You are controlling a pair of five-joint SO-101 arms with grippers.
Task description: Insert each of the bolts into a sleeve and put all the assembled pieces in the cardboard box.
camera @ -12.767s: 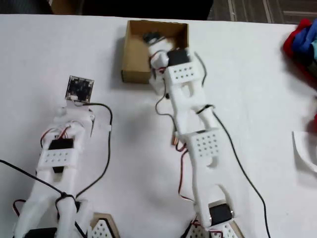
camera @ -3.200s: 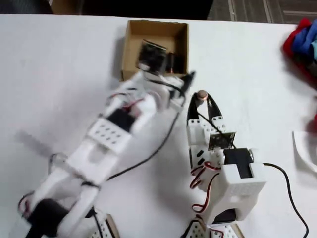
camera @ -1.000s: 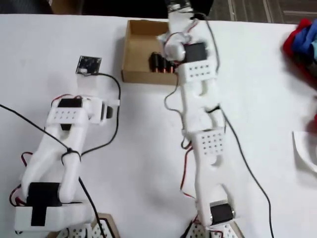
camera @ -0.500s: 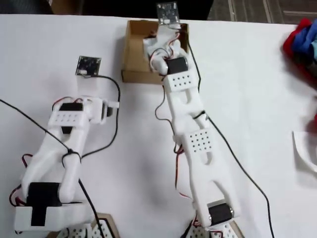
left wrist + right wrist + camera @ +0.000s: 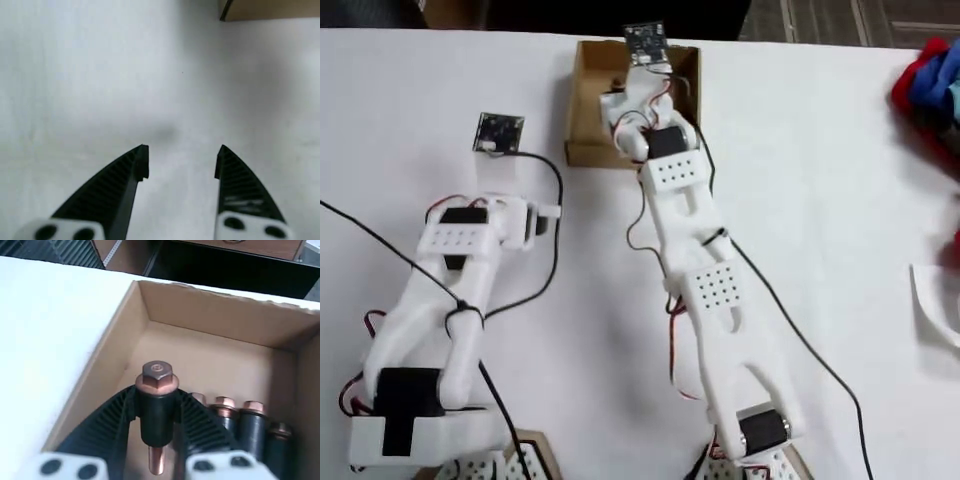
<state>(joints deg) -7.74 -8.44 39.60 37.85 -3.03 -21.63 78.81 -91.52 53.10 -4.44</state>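
Copper bolt (image 5: 157,374), sleeved, clamped in right claw (image 5: 156,396)

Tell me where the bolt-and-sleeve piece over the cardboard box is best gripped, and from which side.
Grip the black sleeve under the copper flange, closing from two opposite sides, as the right end effector does. The sleeve is round and thick, the flange likely stops slipping; the thin shank offers less.

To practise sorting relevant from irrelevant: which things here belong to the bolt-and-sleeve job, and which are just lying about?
Job:
cardboard box
assembled piece, clamped in the right gripper over the box
more assembled pieces lying in the box
left gripper, open over the table

Lying about:
red and blue cloth at the table's edge
white curved object at the same edge
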